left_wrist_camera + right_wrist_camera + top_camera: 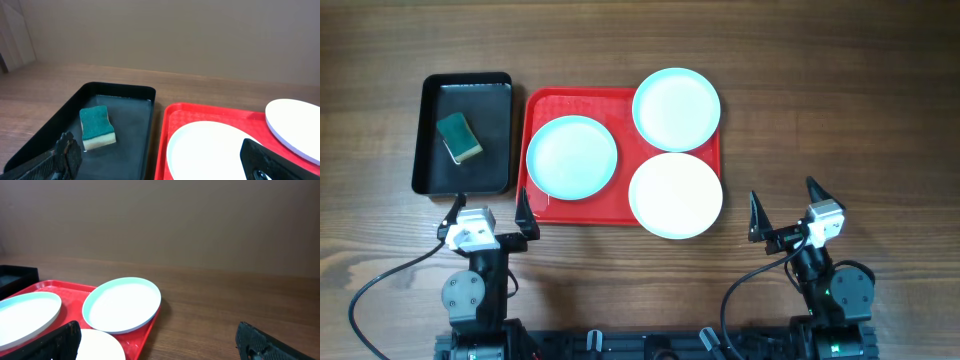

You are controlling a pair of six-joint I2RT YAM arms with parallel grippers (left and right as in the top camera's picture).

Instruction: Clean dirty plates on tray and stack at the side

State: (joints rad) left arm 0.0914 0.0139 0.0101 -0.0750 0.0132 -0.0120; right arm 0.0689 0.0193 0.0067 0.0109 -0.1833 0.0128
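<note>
Three pale mint plates lie on the red tray (620,105): one at the left (572,157), one at the far right (676,109) and one at the near right (675,195). Both right-hand plates overhang the tray's rim. My left gripper (488,204) hovers open just in front of the tray's near left corner, holding nothing. In the left wrist view its jaws (160,160) straddle the gap between the bin and the left plate (210,150). To the right of the tray my right gripper (784,195) stands open and empty. The right wrist view shows the far right plate (122,304) ahead.
Left of the tray stands a black bin (428,140) that holds a green and yellow sponge (459,137). In the left wrist view the sponge (97,127) lies on the bin's floor. Bare wooden table stretches to the right of the tray.
</note>
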